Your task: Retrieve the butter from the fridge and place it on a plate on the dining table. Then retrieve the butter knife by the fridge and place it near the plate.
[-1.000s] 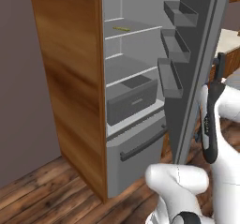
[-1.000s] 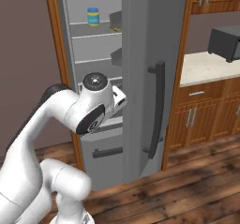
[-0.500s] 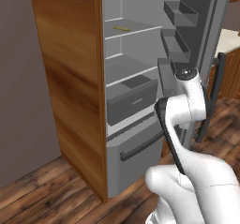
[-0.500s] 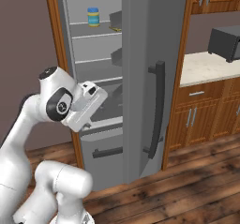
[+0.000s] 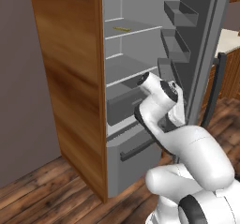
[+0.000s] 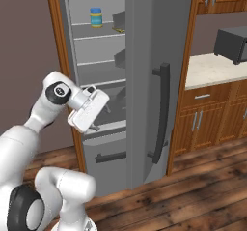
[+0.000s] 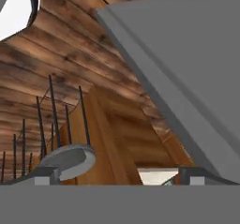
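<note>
The tall grey fridge [image 5: 140, 78] stands open to give access. The small yellow-olive butter stick [image 5: 123, 29] lies on an upper shelf, at 11 o'clock from the released, empty pincer [image 6: 103, 110], whose jaws stand apart, ready for the reach.

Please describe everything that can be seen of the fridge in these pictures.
The fridge is a tall, flat grey appliance set in a brown wooden housing. Its door stands open and carries a dark vertical bar handle outside and grey bins inside. Pale grey shelves cross the interior; the upper one holds a thin yellow-olive butter stick and a blue-lidded jar. Below are a grey box and a bottom drawer with a dark horizontal handle.
</note>
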Controlling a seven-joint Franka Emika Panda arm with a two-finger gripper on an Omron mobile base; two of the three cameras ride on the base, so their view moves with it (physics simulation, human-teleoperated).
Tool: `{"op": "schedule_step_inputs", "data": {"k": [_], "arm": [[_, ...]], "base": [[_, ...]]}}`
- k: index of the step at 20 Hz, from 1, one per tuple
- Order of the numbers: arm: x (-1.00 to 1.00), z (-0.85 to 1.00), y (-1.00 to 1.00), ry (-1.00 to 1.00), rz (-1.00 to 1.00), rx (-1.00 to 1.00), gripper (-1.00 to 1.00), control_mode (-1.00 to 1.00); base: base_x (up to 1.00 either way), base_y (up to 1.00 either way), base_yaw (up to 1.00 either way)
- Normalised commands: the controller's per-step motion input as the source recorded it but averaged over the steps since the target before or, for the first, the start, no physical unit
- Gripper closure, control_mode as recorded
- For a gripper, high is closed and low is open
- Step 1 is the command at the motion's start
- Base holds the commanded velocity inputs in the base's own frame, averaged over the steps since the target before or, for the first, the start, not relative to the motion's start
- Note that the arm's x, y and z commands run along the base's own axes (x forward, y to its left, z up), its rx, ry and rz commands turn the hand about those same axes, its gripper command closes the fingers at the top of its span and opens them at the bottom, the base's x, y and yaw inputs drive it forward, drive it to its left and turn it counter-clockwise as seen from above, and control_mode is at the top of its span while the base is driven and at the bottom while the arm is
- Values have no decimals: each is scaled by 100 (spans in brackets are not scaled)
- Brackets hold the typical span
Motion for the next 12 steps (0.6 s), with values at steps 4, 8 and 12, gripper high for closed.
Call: {"op": "schedule_step_inputs", "data": {"k": [4, 8, 12], "arm": [[0, -17, 0, 23, 0, -40, -100, -100], [0, 0, -8, 10, 9, -29, -100, -100], [0, 10, -15, 0, 22, -18, -100, -100]], "base": [[0, 0, 0], [0, 0, 0], [0, 0, 0]]}}
